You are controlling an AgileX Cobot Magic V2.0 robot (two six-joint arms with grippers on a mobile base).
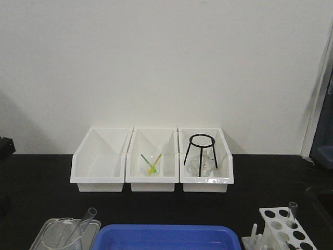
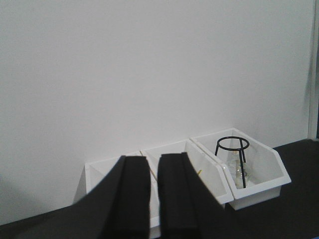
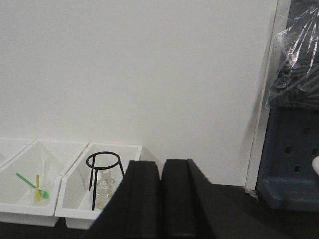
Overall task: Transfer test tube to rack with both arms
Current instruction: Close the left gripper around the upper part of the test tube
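Near edge, left side: the slender clear glass test tube (image 1: 87, 217) leans tilted inside a wide clear beaker (image 1: 57, 237), open rim uppermost and sticking out above the beaker lip. I judge it light, stiff, slippery and breakable. Best hold is on the upper shaft just under the rim, with a gentle squeeze.

Centre front: blue plastic tray (image 1: 166, 230). Right front: the small white plastic rack (image 1: 266, 213) with round holes. A second clear tube (image 1: 293, 209) stands upright in one hole, and the others look free. Tube and rack sit well apart, with the tray between them.

Left gripper (image 2: 154, 159): black jaws drawn almost together with a thin slit between, nothing held. Right gripper (image 3: 160, 164): jaws pressed close, nothing held. Both wrist views look out over the black desk (image 1: 41, 198) and show neither tube nor rack, and the front view shows only the left gripper's fingertips at its far left edge, so I cannot tell how far either gripper stands from the tube.

Further back: three white storage bins (image 1: 99, 179) side by side against the wall
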